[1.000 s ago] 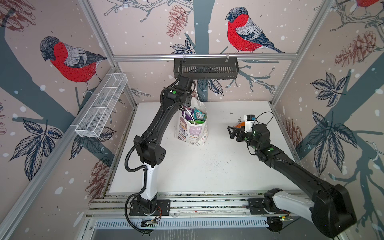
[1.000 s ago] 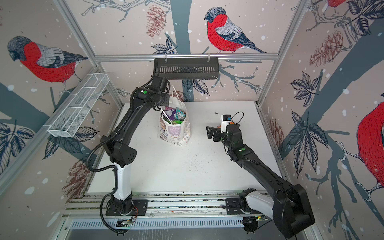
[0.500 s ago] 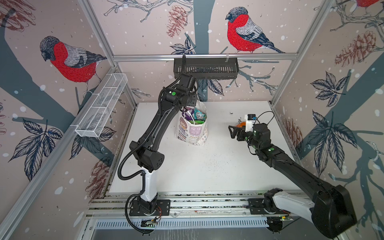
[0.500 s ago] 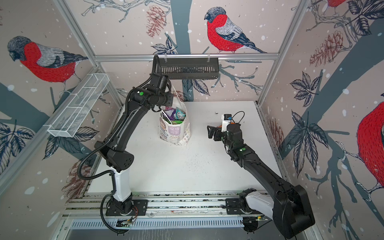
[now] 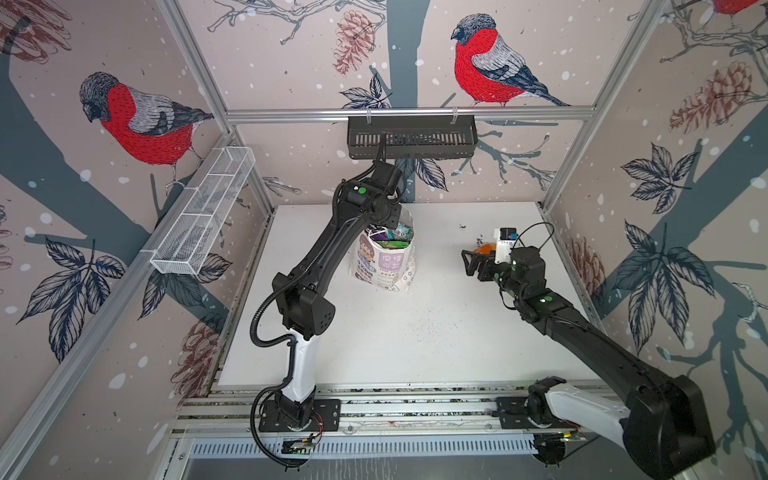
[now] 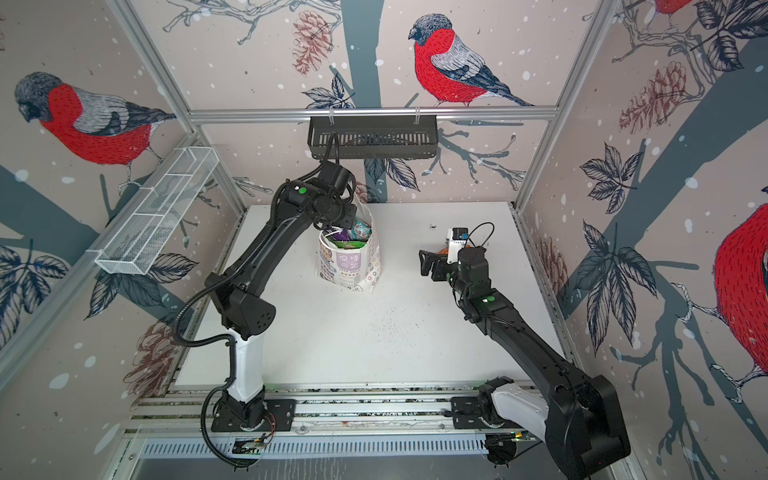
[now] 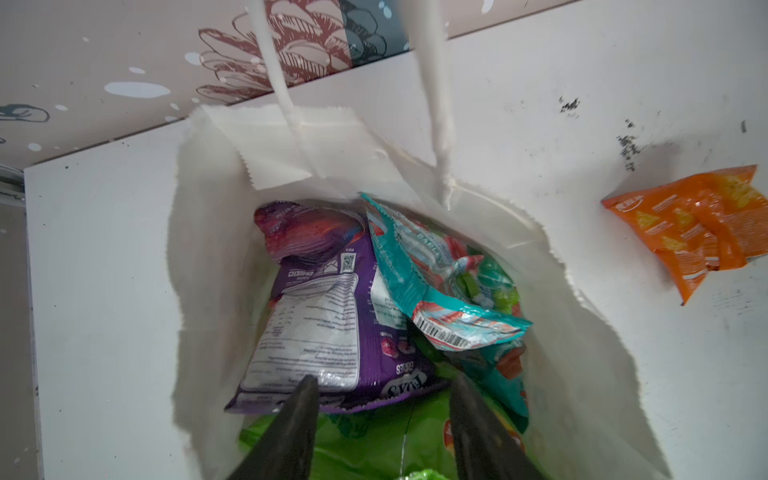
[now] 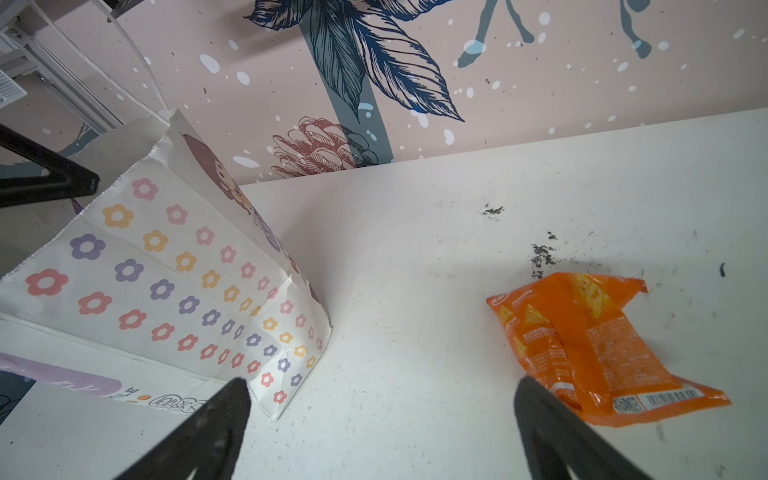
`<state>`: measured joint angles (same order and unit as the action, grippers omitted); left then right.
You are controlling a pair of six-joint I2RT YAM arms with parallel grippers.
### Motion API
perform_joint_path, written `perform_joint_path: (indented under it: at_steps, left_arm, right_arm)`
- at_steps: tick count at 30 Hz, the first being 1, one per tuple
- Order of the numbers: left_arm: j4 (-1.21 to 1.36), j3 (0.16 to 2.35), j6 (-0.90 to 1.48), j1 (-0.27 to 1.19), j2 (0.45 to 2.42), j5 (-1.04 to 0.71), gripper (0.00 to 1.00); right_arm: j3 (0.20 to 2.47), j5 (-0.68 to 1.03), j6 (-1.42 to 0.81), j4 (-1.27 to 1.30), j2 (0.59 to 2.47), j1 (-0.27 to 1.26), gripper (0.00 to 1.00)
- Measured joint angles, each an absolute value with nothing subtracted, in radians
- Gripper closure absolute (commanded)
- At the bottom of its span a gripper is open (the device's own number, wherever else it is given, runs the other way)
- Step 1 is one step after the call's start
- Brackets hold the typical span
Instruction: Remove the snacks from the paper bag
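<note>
**Item 1: paper bag** point(image 5: 384, 266) point(image 6: 353, 266). White, printed with a cartoon child, purple panels and rows of small flowers. It stands upright with its mouth open on the white bench point(image 5: 415, 332), toward the back and on the left arm's side of centre. White cord handles point(image 7: 434, 83) rise from the rim.

**Item 2: snacks** point(image 5: 392, 237), in the bag. Crinkly packets crowd the mouth.
- A purple packet point(image 7: 324, 316) with a white label panel.
- A teal-and-white packet point(image 7: 419, 270) leaning against the purple one.
- A green packet point(image 7: 365, 444) beneath both.

**Item 3: snack, out of the bag.** One orange packet point(image 8: 594, 345) point(image 7: 690, 224) lies flat on the bench, well apart from the bag, on the right arm's side. In both top views it is mostly hidden behind the right wrist.

**Item 4: left claw** point(image 7: 382, 384). It is poised over the bag's mouth and points down into it.
- The jaws are apart, with nothing clamped.
- The gap shows the purple packet's FOX'S-printed end and the green packet.
- One fingertip overlaps the purple packet; whether it touches cannot be told.

**Item 5: right claw** point(image 5: 467, 262) point(image 8: 382, 386). It hangs above the bench between the bag and the orange packet, jaws spread wide and empty.

**Item 6: surroundings**
- A black slotted basket point(image 5: 411, 137) hangs on the back rail.
- A white wire basket point(image 5: 203, 216) is fixed on the left wall.
- Dark specks point(image 8: 540, 253) lie on the bench just beside the orange packet
</note>
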<state>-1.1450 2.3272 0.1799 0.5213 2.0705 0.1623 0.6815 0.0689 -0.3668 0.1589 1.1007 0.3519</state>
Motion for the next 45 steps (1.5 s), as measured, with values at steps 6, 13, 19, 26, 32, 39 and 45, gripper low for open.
perform_joint_path:
  at_steps: [6,13,19,26,32,39,45]
  left_arm:
    - [-1.155,2.314,0.154,0.522,2.085,0.169,0.46]
    - [-1.153,2.302,0.128,0.522,2.134,0.159,0.43]
    - [-1.141,2.296,0.105,0.523,2.176,0.160,0.42]
    - [-1.132,2.297,0.099,0.523,2.199,0.155,0.89]
    - [-1.143,2.300,0.106,0.526,2.216,0.157,1.00]
    - [-1.161,2.352,0.126,0.527,2.176,0.237,1.00]
    - [-1.128,2.366,0.134,0.527,2.094,0.302,1.00]
  right_arm:
    - [0.673,0.067,-0.367,0.158,1.093,0.341,0.00]
    - [0.668,0.067,-0.367,0.158,1.091,0.337,0.00]
    - [0.646,0.143,-0.367,0.189,1.063,0.335,0.00]
    - [0.611,0.250,-0.367,0.265,1.031,0.334,0.00]
    - [0.611,0.249,-0.367,0.271,1.030,0.333,0.00]
    - [0.610,0.249,-0.371,0.271,1.028,0.333,0.00]
    - [0.609,0.233,-0.371,0.271,1.020,0.333,0.00]
